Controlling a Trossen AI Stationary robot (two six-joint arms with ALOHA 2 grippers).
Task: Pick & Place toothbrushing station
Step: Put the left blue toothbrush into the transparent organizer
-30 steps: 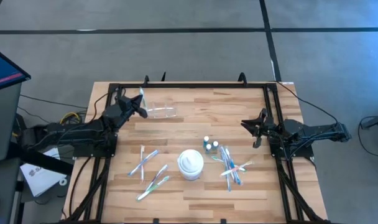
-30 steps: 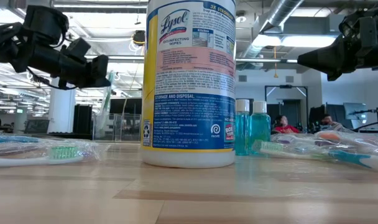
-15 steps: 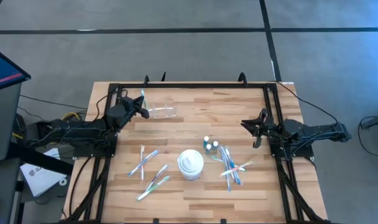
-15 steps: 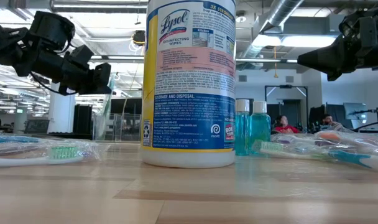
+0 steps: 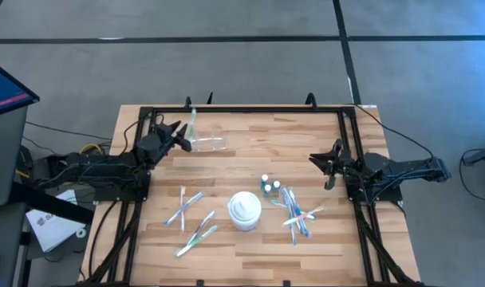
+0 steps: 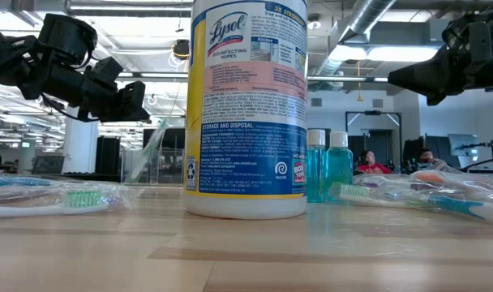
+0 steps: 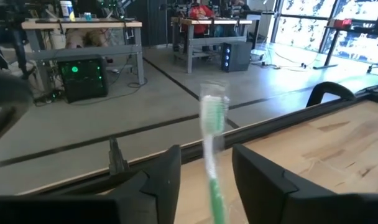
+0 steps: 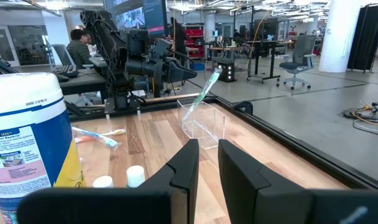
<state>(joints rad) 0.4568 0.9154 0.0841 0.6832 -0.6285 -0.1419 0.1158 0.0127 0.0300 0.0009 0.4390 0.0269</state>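
Note:
A clear plastic cup (image 5: 210,143) (image 8: 204,124) stands on the table near its far left corner. A green toothbrush (image 5: 192,122) (image 8: 201,93) has its lower end in the cup and leans on the rim, head up. My left gripper (image 5: 181,137) (image 7: 204,158) is open just left of the cup. In the left wrist view the toothbrush (image 7: 211,137) shows between its fingers with a gap on either side. My right gripper (image 5: 318,163) (image 8: 207,149) waits at the right edge, fingers a little apart, with nothing between them.
A white wipes tub (image 5: 245,209) stands at the middle near side, with three small blue bottles (image 5: 268,186) beside it. Wrapped toothbrushes lie left of the tub (image 5: 187,211) and right of it (image 5: 294,211). A black frame (image 5: 250,112) runs round the table.
My left gripper has opened and let go of the green toothbrush while staying in place. The brush has sunk a little into the cup, and its head has tipped toward the table's right, so it now leans in the cup.

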